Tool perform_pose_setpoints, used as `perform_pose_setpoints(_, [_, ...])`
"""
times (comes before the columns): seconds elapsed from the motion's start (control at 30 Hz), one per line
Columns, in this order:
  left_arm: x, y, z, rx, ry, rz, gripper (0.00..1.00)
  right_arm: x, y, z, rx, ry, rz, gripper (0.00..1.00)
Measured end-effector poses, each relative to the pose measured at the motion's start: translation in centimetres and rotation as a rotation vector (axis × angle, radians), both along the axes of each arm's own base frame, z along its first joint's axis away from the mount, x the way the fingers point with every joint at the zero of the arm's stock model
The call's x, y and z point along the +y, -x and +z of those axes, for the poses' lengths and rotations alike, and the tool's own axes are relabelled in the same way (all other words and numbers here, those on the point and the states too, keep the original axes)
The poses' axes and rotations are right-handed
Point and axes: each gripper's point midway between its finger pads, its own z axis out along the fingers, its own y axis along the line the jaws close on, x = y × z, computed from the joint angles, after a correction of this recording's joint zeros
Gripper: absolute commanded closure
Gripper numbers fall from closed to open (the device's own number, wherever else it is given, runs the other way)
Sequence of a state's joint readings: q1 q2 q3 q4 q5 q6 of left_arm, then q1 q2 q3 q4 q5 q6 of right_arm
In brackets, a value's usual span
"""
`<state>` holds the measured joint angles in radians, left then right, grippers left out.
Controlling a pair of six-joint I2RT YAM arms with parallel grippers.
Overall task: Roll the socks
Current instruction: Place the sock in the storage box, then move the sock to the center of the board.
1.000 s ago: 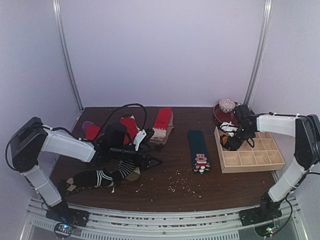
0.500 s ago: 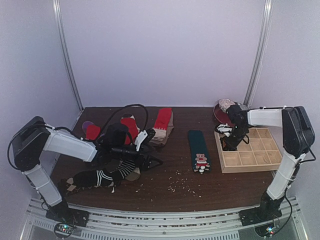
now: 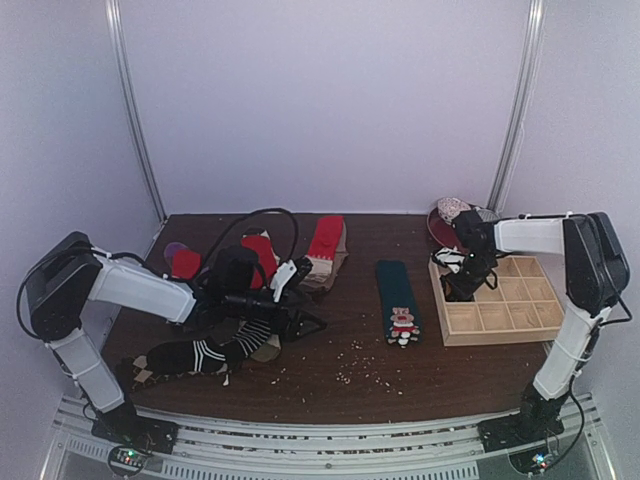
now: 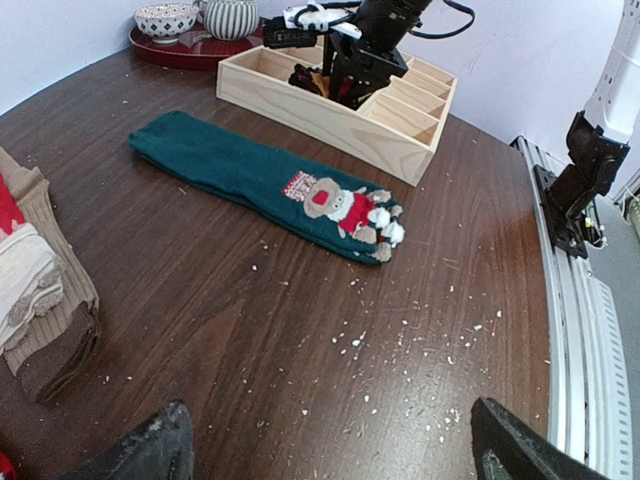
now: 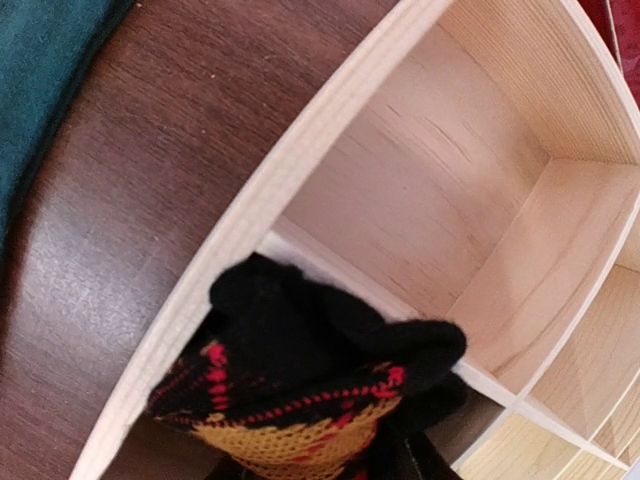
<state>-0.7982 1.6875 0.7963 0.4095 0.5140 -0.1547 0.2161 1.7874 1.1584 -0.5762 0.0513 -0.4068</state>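
My right gripper (image 3: 462, 284) reaches down into the middle-left compartment of the wooden box (image 3: 520, 325), opening around a rolled black argyle sock (image 5: 310, 360). In the right wrist view the sock hides the fingers and sits against the box wall (image 5: 300, 170). The dark teal sock with the figure (image 3: 397, 300) lies flat mid-table, also in the left wrist view (image 4: 250, 175). My left gripper (image 3: 305, 323) is open and empty, low over the black-and-white striped socks (image 3: 215, 350); its fingertips (image 4: 160, 450) stand wide apart over bare table. Red-and-beige socks (image 3: 325, 245) lie behind it.
More red socks (image 3: 262, 250) and a red-and-purple one (image 3: 180, 262) lie at the back left. A dark red tray with bowls (image 3: 450, 222) stands behind the box. White crumbs (image 3: 360, 372) are scattered on the brown table in front.
The right arm has folded in, its elbow raised, with the gripper and sock staying low in the box's middle-left compartment. The left arm has hardly moved.
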Motion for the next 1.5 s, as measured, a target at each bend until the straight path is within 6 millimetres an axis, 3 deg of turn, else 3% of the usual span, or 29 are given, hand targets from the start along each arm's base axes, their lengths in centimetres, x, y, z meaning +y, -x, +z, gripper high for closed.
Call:
perform_pose_setpoints(0.23, [0.2,0.0,-0.4,0.011,-0.017,0.007,0.04,0.6,0.3,0.4,-0.018,-0.058,-0.010,0.48])
perform_pose_setpoints(0.63, [-0.1,-0.9,0.3,-0.015,-0.029,0.025,0.02,1.2,-0.1,2.7,-0.034,-0.129,-0.028,0.43])
perform_pose_setpoints(0.9, [0.5,-1.7,0.1,-0.036,-0.068,0.074,0.02,1.7,-0.9,10.9,-0.251,-0.213,-0.056,0.32])
perform_pose_setpoints(1.03, [1.1,-2.2,1.0,-0.064,-0.077,0.114,0.02,2.5,-0.8,15.7,-0.405,-0.324,-0.078,0.26])
perform_pose_setpoints(1.13, [1.5,-2.6,2.0,-0.088,-0.076,0.150,0.02,3.4,0.0,17.7,-0.490,-0.427,-0.092,0.27])
perform_pose_setpoints(1.23, [2.1,-3.2,3.0,-0.111,-0.077,0.202,0.02,5.5,1.1,17.5,-0.513,-0.503,-0.068,0.28])
perform_pose_setpoints(1.3, [2.7,-3.8,3.9,-0.132,-0.075,0.249,0.02,8.5,2.8,16.4,-0.497,-0.542,0.010,0.28])
perform_pose_setpoints(1.4, [3.8,-4.3,5.6,-0.169,-0.062,0.316,0.02,14.4,6.8,13.9,-0.454,-0.610,0.205,0.28])
perform_pose_setpoints(1.5, [4.7,-4.4,7.2,-0.197,-0.049,0.354,0.02,18.2,11.1,10.5,-0.395,-0.638,0.377,0.30])
